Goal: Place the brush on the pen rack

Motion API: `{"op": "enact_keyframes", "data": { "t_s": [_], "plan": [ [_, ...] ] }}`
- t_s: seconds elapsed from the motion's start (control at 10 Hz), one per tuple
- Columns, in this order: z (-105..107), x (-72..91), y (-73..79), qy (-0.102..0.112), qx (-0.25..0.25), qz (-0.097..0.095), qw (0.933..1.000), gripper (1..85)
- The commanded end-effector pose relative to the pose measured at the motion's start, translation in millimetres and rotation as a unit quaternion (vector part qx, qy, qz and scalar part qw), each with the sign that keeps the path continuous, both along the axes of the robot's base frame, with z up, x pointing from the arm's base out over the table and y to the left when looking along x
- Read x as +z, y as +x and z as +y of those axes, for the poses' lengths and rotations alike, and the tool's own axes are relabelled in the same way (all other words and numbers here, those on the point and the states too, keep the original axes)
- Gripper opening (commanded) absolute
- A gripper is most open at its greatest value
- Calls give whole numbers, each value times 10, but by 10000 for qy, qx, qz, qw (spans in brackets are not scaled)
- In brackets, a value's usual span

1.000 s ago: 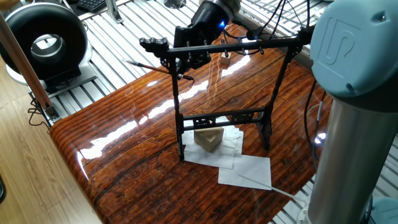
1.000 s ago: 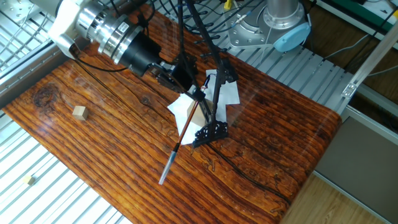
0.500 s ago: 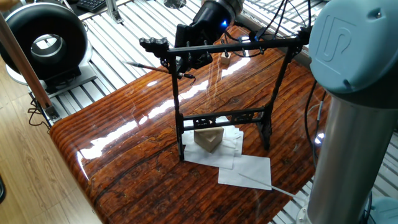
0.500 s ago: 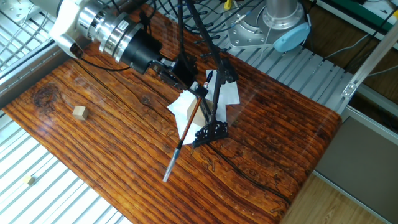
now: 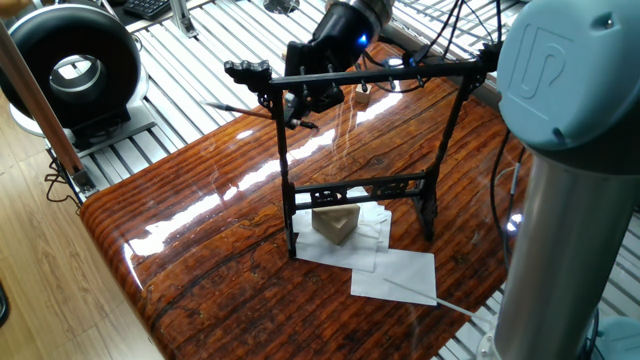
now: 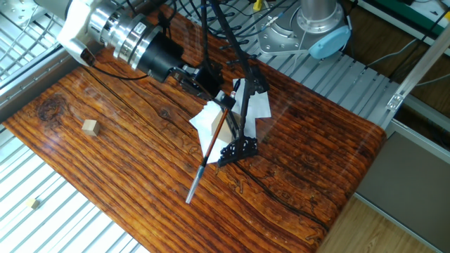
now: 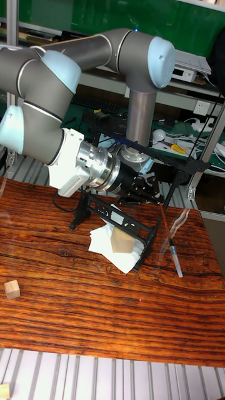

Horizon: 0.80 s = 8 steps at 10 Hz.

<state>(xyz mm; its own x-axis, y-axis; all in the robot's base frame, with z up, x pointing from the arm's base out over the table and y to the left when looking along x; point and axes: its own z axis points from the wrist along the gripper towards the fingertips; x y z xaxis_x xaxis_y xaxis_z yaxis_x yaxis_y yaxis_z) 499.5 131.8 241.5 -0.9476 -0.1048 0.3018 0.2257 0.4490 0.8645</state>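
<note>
Nearest my tall fixed camera: wooden block (image 7: 11,289) on the table (image 7: 94,312), idle. Behind it, pen rack (image 7: 115,218), black frame, standing on white papers (image 7: 103,245). At its crossbar end, brush (image 7: 169,240), held nearly level, tip out off the rack's side. Behind that, gripper (image 7: 145,190), fingers closed on brush, by my reading. Step in hand: hanging. Next move, I judge: bring the brush's top end onto a peg, then release.
</note>
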Motion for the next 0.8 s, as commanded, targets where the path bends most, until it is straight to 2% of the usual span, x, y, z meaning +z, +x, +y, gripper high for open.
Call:
{"op": "enact_keyframes", "data": {
  "t_s": [0.0,0.2,0.3,0.5,0.6,0.7],
  "plan": [
    [-25,31,-27,-30,39,13,10000,10],
    [-68,-13,-62,-179,96,-17,9998,10],
    [-122,-84,-89,-356,184,-103,9991,10],
    [-140,-61,-108,-433,206,-125,9988,10],
    [-183,-104,-117,-596,254,-189,9977,10],
    [-198,-114,-120,-650,270,-213,9973,10]
  ]
}}
